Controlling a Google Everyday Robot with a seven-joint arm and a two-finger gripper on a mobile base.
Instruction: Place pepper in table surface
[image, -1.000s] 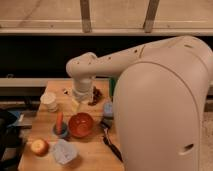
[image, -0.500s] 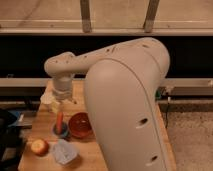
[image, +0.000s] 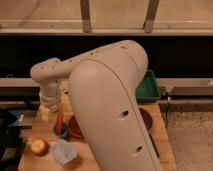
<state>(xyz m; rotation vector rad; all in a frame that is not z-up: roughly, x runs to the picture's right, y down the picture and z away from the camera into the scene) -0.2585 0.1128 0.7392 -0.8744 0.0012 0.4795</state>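
Observation:
The pepper (image: 60, 121), slender and red-orange, stands upright in a small dark blue holder (image: 61, 132) on the tan wooden table surface (image: 37, 131). My gripper (image: 46, 113) hangs below the white wrist, just left of the pepper and at about its height. I cannot tell whether it touches the pepper. The large white arm covers the middle of the view and hides much of the table.
An orange-red bowl (image: 76, 128) sits right of the pepper, partly behind the arm. A red-yellow apple (image: 39, 147) and a clear crumpled cup (image: 64, 152) lie near the front left edge. A green bin (image: 148, 86) stands at the back right, with a dark dish (image: 145, 118) in front of it.
The arm has swung left and farther from the camera, covering less of the table. The gripper has moved from the back of the table to just left of the pepper.

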